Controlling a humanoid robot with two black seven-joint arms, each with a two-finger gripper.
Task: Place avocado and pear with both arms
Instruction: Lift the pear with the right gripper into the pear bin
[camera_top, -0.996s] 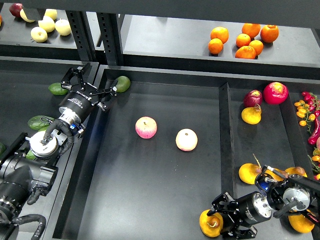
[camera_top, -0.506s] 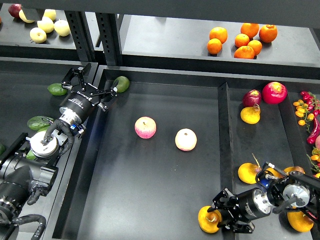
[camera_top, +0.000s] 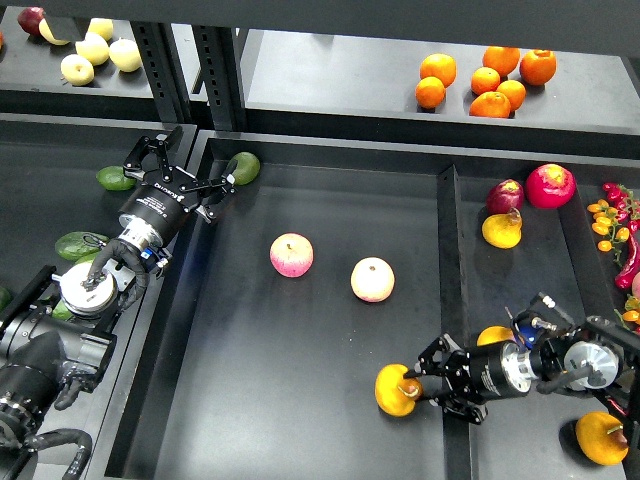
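The dark green avocado (camera_top: 243, 167) lies in the far left corner of the middle tray (camera_top: 300, 400). My left gripper (camera_top: 190, 166) is open wide just left of it, with one fingertip (camera_top: 229, 181) at the avocado's edge. My right gripper (camera_top: 421, 384) reaches left over the divider (camera_top: 449, 250) and is shut on the golden pear (camera_top: 393, 392), whose stemmed neck faces the fingers. The pear is low over the front right part of the middle tray. I cannot tell whether it touches the floor.
Two pink-and-yellow apples (camera_top: 291, 255) (camera_top: 372, 279) lie mid-tray. Oranges (camera_top: 486, 80) sit on the back shelf. The right tray holds more pears (camera_top: 502, 229) (camera_top: 601, 437) and red fruit (camera_top: 551, 185). Other green avocados (camera_top: 114, 178) (camera_top: 80, 244) lie in the left tray.
My right gripper has carried the pear up and to the left, from the front of the middle tray to farther back in it. My left arm and the avocado have not moved.
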